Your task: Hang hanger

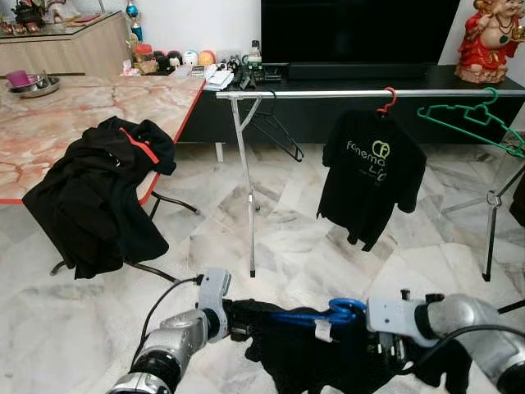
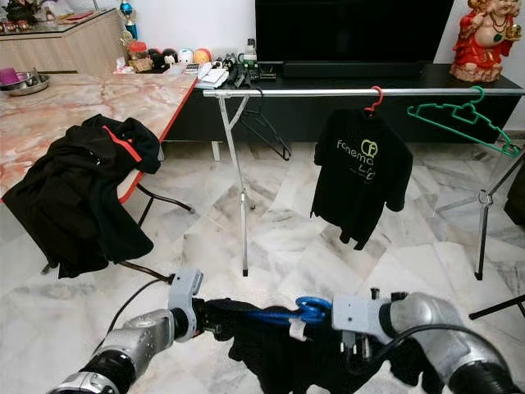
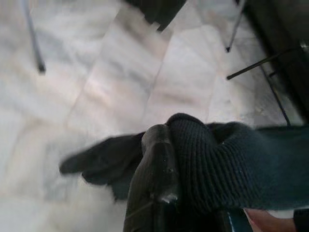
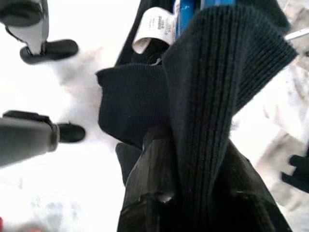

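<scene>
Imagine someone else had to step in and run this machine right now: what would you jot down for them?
Left pincer: shut on the dark knit garment, held low in front of the robot.
Right pincer: shut on the same garment at its other side.
The garment sits on a blue hanger, stretched between both arms above the marble floor.
The rail stands ahead, apart from the arms. It carries a black T-shirt on a red hanger, an empty green hanger and an empty black hanger.
Done: garment on hanger.
Left: approach, lift, hook it onto the rail.
</scene>
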Tool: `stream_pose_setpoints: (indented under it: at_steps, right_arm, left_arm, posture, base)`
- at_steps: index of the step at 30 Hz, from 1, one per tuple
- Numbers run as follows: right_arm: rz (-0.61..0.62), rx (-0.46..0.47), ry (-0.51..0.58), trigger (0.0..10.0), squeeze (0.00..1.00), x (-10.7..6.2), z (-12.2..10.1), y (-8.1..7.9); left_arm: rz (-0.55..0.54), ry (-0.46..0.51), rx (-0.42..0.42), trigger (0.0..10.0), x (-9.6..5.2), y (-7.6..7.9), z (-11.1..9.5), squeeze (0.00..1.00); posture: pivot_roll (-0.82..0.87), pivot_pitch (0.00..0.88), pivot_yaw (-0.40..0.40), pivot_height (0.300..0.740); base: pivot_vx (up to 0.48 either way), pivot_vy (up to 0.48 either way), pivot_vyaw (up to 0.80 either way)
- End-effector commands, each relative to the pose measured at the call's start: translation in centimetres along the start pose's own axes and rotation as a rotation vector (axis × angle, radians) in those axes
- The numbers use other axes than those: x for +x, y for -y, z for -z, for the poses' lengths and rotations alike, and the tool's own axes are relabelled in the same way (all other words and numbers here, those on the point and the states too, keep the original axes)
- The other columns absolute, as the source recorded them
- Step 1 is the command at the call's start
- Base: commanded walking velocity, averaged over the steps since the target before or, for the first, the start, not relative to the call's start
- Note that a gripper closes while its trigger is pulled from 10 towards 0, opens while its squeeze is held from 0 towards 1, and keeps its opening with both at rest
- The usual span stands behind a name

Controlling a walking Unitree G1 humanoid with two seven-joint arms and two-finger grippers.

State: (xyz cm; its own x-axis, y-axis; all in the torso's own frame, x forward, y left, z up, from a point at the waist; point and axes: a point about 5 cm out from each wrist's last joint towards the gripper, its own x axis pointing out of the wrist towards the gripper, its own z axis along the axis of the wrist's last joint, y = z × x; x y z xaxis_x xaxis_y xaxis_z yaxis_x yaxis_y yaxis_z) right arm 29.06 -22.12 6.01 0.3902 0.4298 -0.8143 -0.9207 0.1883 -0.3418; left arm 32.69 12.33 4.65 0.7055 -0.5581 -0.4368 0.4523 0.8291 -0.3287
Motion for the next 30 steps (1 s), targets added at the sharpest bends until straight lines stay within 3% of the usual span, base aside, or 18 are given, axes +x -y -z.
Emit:
stream_pose_setpoints:
  at_steps: [1, 8, 9, 10, 11, 17, 20, 25, 26, 27, 28, 29, 30]
  right_arm:
    - [-0.002, 0.003, -0.026, 0.0, 0.00, 0.2, 0.3, -0.3]
    - [0.142, 0.122, -0.030, 0.0, 0.00, 1.9, 0.2, -0.2]
    - [0.211, 0.219, 0.013, 0.0, 0.00, 2.2, -0.3, 0.3]
    - [0.211, 0.219, 0.013, 0.0, 0.00, 2.2, -0.3, 0.3]
    - [0.276, 0.302, 0.045, 0.0, 0.00, 2.8, -1.0, 0.7]
    - [0.259, 0.367, 0.083, 0.0, 0.00, 3.9, -2.1, 0.2]
    - [0.239, 0.392, 0.083, 0.0, 0.00, 4.6, -2.2, -0.4]
    - [0.287, 0.459, 0.125, 0.0, 0.00, 4.7, -2.5, -0.1]
    - [0.321, 0.471, 0.134, 0.0, 0.00, 4.6, -2.5, 0.3]
    - [0.344, 0.478, 0.139, 0.0, 0.00, 4.5, -2.5, 0.5]
    - [0.387, 0.498, 0.133, 0.0, 0.00, 4.4, -2.4, 0.9]
    - [0.402, 0.504, 0.133, 0.0, 0.00, 4.3, -2.4, 1.1]
    - [0.436, 0.549, 0.167, 0.0, 0.00, 4.3, -2.7, 1.5]
  left_arm:
    - [0.018, -0.003, 0.023, 0.0, -0.2, 0.0, -0.3, 0.00]
    - [0.142, -0.007, 0.118, 0.0, -0.6, 1.5, -0.8, 0.00]
    - [0.196, -0.019, 0.158, 0.0, -0.6, 2.3, -0.8, 0.00]
    - [0.196, -0.019, 0.158, 0.0, -0.6, 2.3, -0.8, 0.00]
    - [0.258, -0.021, 0.185, 0.0, -0.7, 3.1, -0.9, 0.00]
    - [0.342, -0.002, 0.253, 0.0, -1.0, 4.5, -1.7, 0.00]
    - [0.421, 0.035, 0.276, 0.0, -1.5, 6.0, -2.6, 0.00]
    - [0.514, 0.013, 0.339, 0.0, -2.3, 7.2, -1.9, 0.00]
    - [0.550, -0.001, 0.359, 1.5, -2.6, 7.4, -1.5, 0.00]
    - [0.576, -0.011, 0.372, 1.5, -2.8, 7.6, -1.3, 0.00]
    - [0.650, -0.026, 0.415, 10.0, -3.5, 8.3, -0.9, 0.05]
    - [0.680, -0.026, 0.423, 10.0, -3.8, 8.7, -0.8, 0.41]
    - [0.709, -0.018, 0.421, 10.0, -4.1, 9.3, -1.0, 1.00]
  posture:
    - [0.02, 0.061, 0.001, 0.740]
    - [0.02, 0.057, 0.010, 0.740]
    - [0.02, 0.055, 0.014, 0.740]
    - [0.02, 0.055, 0.014, 0.740]
    - [0.02, 0.052, 0.021, 0.740]
    - [0.02, 0.048, 0.020, 0.740]
    - [0.03, 0.045, 0.015, 0.740]
    - [0.03, 0.038, 0.016, 0.740]
    - [0.03, 0.034, 0.014, 0.740]
    - [0.03, 0.034, 0.014, 0.740]
    - [0.03, 0.029, 0.013, 0.740]
    - [0.04, 0.026, 0.012, 0.740]
    - [0.04, 0.019, 0.012, 0.740]
  base:
    - [0.000, 0.000, 0.00]
    - [0.000, 0.000, 0.00]
    - [0.000, 0.000, 0.00]
    - [0.000, 0.000, 0.00]
    - [0.000, 0.000, 0.00]
    - [0.000, 0.000, 0.00]
    - [0.000, 0.000, 0.00]
    - [0.000, 0.000, 0.00]
    - [0.000, 0.000, 0.00]
    - [0.000, 0.000, 0.00]
    - [0.000, 0.000, 0.00]
    - [0.000, 0.000, 0.00]
    - [0.000, 0.000, 0.00]
